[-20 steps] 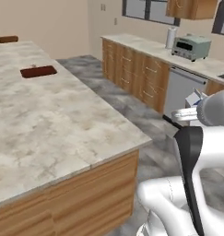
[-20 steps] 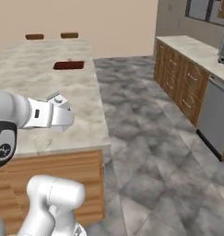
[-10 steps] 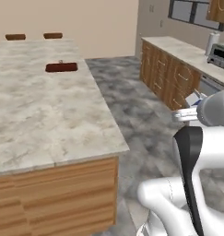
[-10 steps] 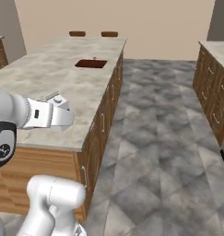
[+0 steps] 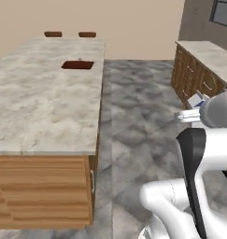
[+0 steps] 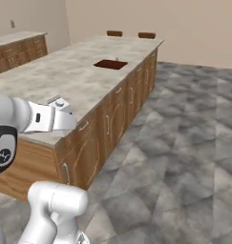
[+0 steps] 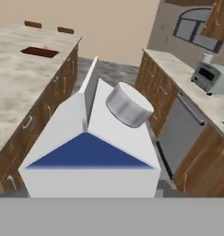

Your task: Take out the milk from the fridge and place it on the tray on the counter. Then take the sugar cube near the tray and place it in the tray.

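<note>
The milk (image 7: pixel 90 152) sits at the bottom centre of the hand view, apparently clamped in the jaws, though the fingers are hidden. The tray (image 5: pixel 77 65) lies upper left on the bench (image 5: pixel 40 107). Placing milk and sugar remains.

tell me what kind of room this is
A rendered home kitchen, most likely: a long marbled counter over wooden cabinets, a toaster oven on the wall counter, and a milk carton close to the hand camera.

Base views behind my arm, left and right, facing the counter (image 5: pixel 35 107), sharing the tray (image 6: pixel 110 64), hand view close over the milk (image 7: pixel 90 152)
</note>
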Tool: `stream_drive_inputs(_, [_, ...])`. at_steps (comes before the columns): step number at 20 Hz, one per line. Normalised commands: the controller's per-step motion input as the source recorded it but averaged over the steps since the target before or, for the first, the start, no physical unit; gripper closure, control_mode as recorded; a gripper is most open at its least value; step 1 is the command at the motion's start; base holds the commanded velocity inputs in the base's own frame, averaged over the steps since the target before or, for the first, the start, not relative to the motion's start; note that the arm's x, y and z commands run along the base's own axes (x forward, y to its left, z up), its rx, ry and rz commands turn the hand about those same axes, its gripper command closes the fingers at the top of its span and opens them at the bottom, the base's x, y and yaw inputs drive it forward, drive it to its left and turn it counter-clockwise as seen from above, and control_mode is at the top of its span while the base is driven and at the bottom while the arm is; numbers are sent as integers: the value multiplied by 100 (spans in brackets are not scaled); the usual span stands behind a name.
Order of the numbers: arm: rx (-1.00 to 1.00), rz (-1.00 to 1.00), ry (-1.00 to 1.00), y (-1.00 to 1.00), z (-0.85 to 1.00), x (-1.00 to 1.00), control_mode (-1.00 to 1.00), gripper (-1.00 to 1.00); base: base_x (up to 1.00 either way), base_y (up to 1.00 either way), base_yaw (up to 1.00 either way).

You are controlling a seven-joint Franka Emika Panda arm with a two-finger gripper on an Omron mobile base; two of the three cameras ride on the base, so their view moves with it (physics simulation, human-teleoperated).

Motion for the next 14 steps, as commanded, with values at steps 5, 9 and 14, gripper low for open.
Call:
stream_drive_inputs(5, [0, 0, 0, 0, 0, 0, 100, 100, 75, -55, 64])
stream_drive_inputs(9, [0, 0, 0, 0, 0, 0, 100, 100, 100, -49, 62])
stream_drive_inputs(14, [0, 0, 0, 0, 0, 0, 100, 100, 71, -79, 60])
